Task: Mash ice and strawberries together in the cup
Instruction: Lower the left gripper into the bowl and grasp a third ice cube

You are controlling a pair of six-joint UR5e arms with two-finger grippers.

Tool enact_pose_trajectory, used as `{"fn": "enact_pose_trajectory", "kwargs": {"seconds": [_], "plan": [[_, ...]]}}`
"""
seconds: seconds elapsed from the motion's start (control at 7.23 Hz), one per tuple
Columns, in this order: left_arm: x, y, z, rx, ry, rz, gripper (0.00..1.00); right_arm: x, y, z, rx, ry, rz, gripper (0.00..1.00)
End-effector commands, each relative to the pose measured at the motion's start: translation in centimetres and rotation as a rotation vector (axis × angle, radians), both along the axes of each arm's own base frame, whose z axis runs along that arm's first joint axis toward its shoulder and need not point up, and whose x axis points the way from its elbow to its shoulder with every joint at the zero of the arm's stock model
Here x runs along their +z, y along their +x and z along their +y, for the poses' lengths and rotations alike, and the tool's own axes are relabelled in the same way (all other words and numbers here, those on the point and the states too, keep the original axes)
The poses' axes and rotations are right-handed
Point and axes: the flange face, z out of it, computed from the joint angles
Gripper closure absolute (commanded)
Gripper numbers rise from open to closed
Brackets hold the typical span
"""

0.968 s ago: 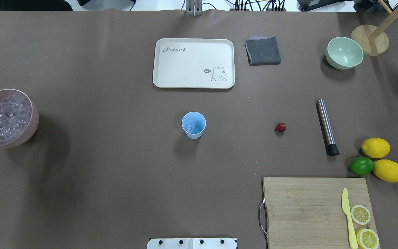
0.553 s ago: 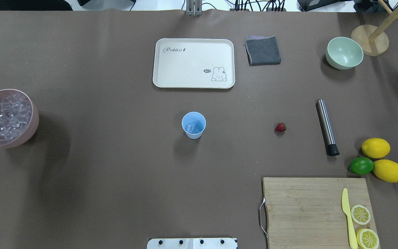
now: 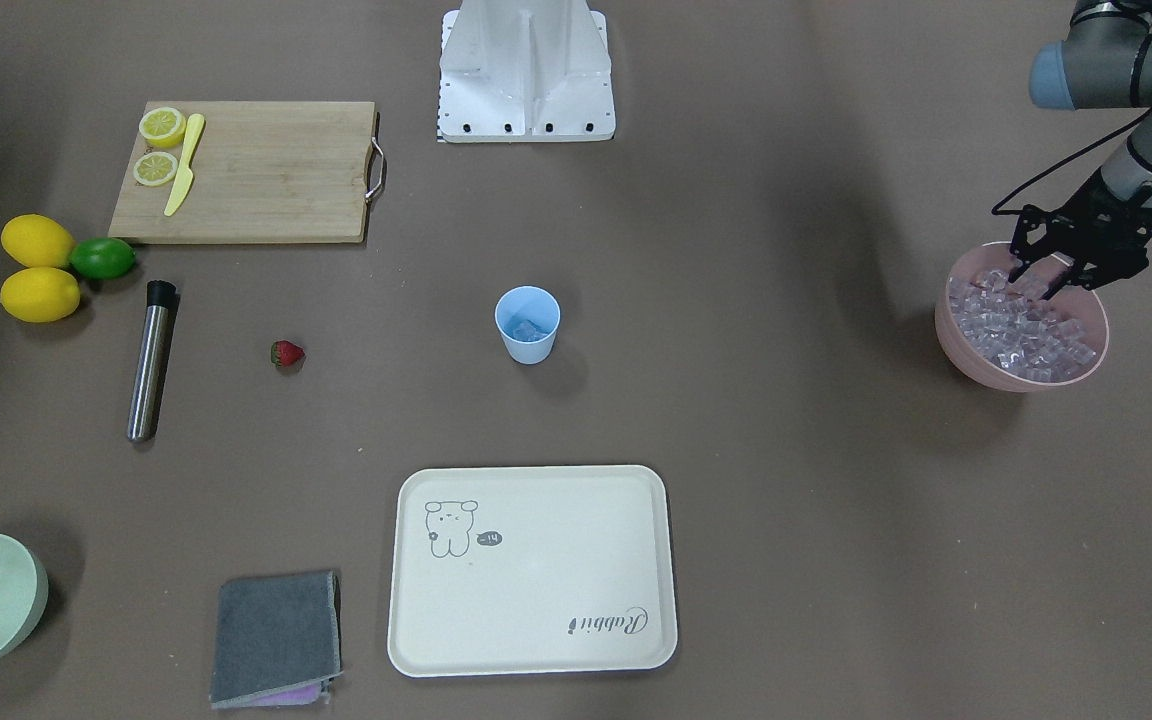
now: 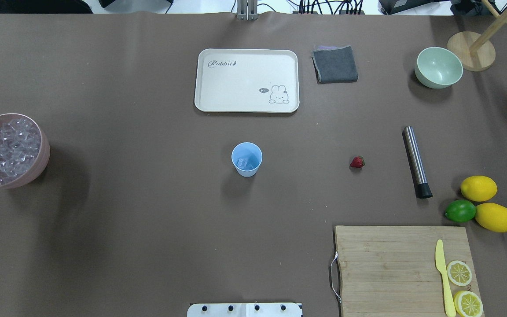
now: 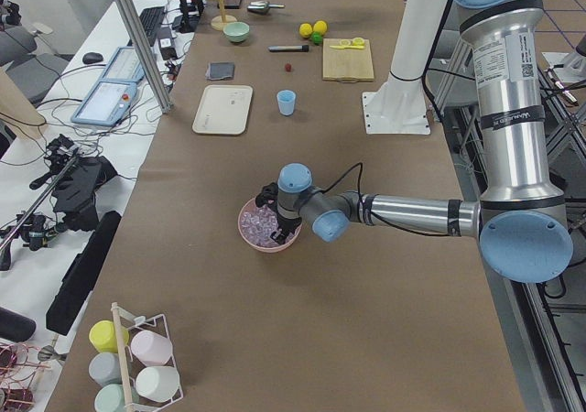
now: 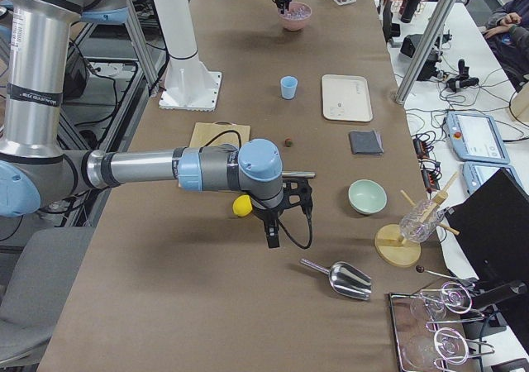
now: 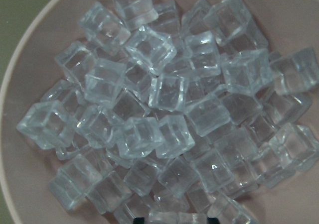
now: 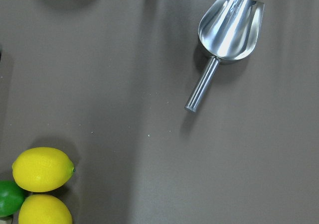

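The light-blue cup (image 4: 247, 158) stands upright mid-table with a few clear ice cubes (image 4: 244, 164) in it. The red strawberry (image 4: 357, 162) lies on the table to its right, between the cup and a steel muddler (image 4: 416, 160). A pink bowl (image 3: 976, 365) at the far left holds many ice cubes (image 7: 164, 109). My left gripper (image 3: 1039, 285) has closed on ice, its tips down among the cubes at the bowl's near side. My right gripper (image 6: 273, 238) hangs above the table near the lemons; it is open.
A cream tray (image 4: 247, 79), a grey cloth (image 4: 335, 64) and a pale green bowl (image 4: 438, 67) lie at the back. Two lemons (image 4: 479, 188) and a lime (image 4: 460, 211) sit by a cutting board (image 4: 390, 264) with a yellow knife. A metal scoop (image 8: 229, 30) lies under the right wrist.
The left gripper has closed on ice in the pink bowl. Cup, strawberry and muddler have not moved.
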Motion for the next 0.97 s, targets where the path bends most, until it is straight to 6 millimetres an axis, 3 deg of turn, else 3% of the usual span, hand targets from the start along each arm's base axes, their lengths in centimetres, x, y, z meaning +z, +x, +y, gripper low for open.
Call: {"fn": "enact_pose_trajectory", "kwargs": {"seconds": [0.0,0.14,0.42,0.83], "plan": [[-0.6,-0.3,0.0,0.005,-0.004,0.021,0.99,0.0,0.0,0.0,0.000,0.000,0.000,0.00],[-1.0,-0.3,0.0,0.004,0.001,0.027,1.00,0.0,0.0,0.0,0.000,0.000,0.000,0.00],[-2.6,-2.9,-1.2,-0.032,-0.019,0.081,1.00,0.0,0.0,0.0,0.000,0.000,0.000,0.00],[-5.6,-2.9,-4.3,-0.097,-0.029,0.114,1.00,0.0,0.0,0.0,0.000,0.000,0.000,0.00]]}}
